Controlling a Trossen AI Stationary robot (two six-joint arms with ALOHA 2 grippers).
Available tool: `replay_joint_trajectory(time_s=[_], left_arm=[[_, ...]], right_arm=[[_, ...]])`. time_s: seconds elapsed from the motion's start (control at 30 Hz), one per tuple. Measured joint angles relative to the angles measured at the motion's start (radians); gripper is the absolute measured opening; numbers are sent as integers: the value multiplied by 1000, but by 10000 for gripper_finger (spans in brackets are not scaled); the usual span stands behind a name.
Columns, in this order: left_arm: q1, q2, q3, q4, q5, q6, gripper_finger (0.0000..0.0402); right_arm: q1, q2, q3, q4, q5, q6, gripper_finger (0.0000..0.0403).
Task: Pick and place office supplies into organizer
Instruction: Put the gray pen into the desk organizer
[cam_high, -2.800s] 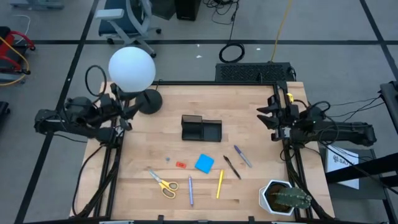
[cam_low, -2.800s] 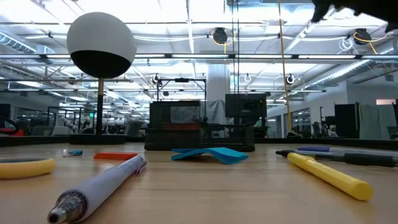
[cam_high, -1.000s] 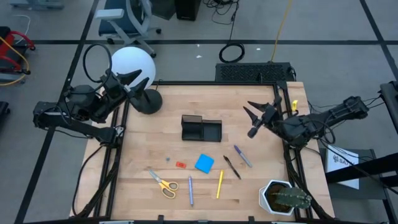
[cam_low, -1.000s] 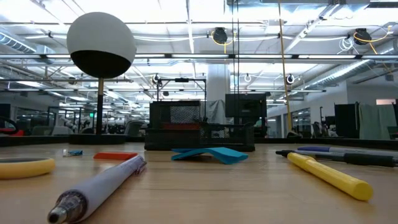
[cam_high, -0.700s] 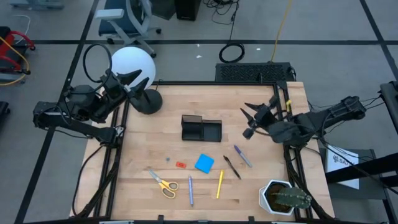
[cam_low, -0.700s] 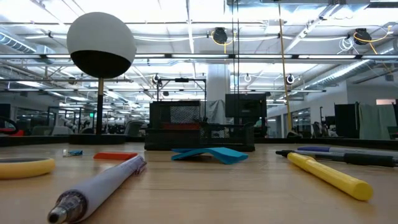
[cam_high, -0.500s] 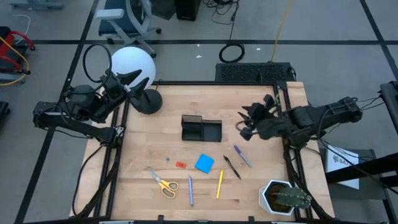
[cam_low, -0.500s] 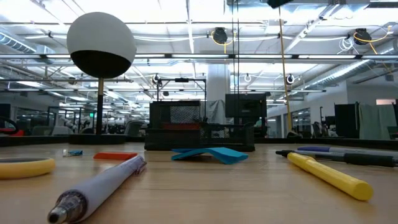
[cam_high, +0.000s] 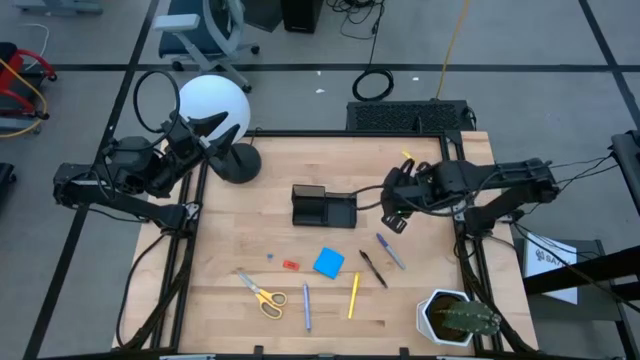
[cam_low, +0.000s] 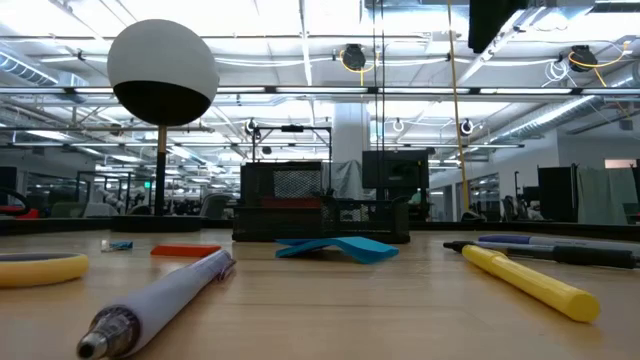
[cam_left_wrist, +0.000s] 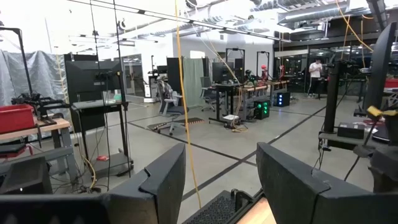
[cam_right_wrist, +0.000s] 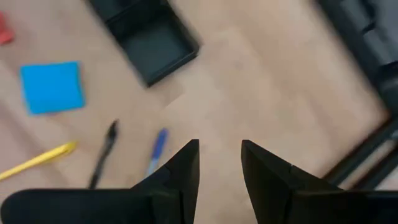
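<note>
The black organizer (cam_high: 323, 207) stands at the table's middle. Nearer the front edge lie a blue pad (cam_high: 328, 263), a red piece (cam_high: 290, 265), a tiny blue pin (cam_high: 269, 256), yellow-handled scissors (cam_high: 262, 294) and pens in blue (cam_high: 306, 305), yellow (cam_high: 353, 295), black (cam_high: 373, 268) and silver (cam_high: 390, 250). My right gripper (cam_high: 395, 216) hangs open above bare wood right of the organizer, pointing steeply down; its wrist view shows the organizer (cam_right_wrist: 149, 37), the pad (cam_right_wrist: 53, 87) and the pens beyond its fingers (cam_right_wrist: 221, 155). My left gripper (cam_high: 212, 132) waits open at the far left, by the lamp.
A lamp with a white globe (cam_high: 212, 108) and a round black base (cam_high: 240, 162) stands at the far left corner. A white potted cactus (cam_high: 455, 318) sits at the near right corner. Bare wood lies between the organizer and the right edge.
My right gripper has swung from the table's right edge toward the organizer and has tipped from nearly level to pointing steeply down, its fingers staying apart. The supplies and the organizer have not moved.
</note>
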Motion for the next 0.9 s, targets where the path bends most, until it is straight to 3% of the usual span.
replay_joint_trajectory(time_s=[0.2,0.5,0.9], left_arm=[[0,0,0,0,0,0,200],[0,0,0,0,0,0,200],[0,0,0,0,0,0,200]], right_arm=[[-5,26,0,16,-92,36,109],[33,76,-6,23,-97,110,109],[62,141,-142,56,-211,225,109]])
